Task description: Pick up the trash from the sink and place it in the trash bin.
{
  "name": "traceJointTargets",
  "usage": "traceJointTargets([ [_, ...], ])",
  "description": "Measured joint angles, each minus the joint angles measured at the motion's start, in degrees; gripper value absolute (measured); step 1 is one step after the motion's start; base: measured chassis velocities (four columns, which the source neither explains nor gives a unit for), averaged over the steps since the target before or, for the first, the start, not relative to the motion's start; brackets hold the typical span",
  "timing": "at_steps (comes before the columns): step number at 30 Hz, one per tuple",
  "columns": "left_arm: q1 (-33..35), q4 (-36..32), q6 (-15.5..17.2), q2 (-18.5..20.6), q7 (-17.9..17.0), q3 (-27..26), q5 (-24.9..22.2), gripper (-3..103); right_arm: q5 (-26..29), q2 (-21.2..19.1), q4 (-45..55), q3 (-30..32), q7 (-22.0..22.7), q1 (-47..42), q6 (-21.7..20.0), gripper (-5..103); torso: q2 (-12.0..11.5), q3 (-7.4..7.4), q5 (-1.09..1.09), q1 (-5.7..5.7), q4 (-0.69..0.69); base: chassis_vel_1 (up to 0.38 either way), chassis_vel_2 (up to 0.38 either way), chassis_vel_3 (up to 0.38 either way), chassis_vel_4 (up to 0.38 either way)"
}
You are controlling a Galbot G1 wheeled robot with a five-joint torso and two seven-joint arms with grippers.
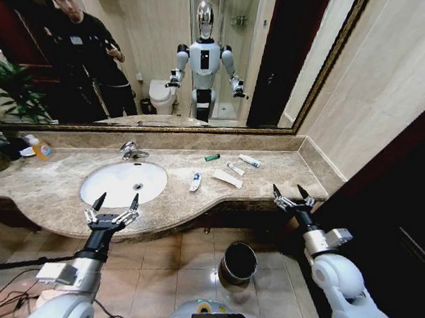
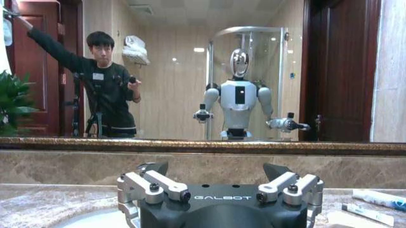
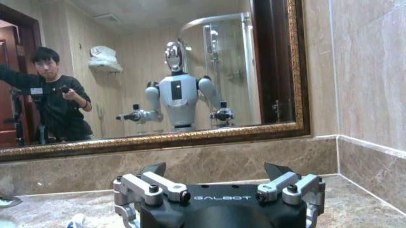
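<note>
Overhead, the left gripper (image 1: 116,200) hangs with jaws apart at the sink's (image 1: 93,178) front rim. Beyond and between both grippers, the trash (image 1: 227,178) lies scattered on the counter (image 1: 51,188). The right gripper (image 1: 291,192), jaws apart, hovers above the counter's right end. From the left wrist, tubes (image 2: 379,199) lie past its right finger. From the right wrist, bare counter lies ahead.

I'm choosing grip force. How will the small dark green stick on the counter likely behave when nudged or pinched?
The green stick looks thin and rounded, so it may roll on the smooth marble counter if nudged. It seems light for its size, needing little force. Lying flat, it leaves the open right gripper little height to pinch.
</note>
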Motion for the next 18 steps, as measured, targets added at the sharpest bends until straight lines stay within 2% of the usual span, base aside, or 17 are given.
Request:
traceJointTargets([
  [18,0.0,0.0,0.0,0.0,0.0,0.0,0.0,100,0.5,-0.5,-0.5,-0.1,0.0,1.4,-1.9,100,0.0,0.00,0.00,0.00,0.00,0.000,0.000,0.000,0.000],
])
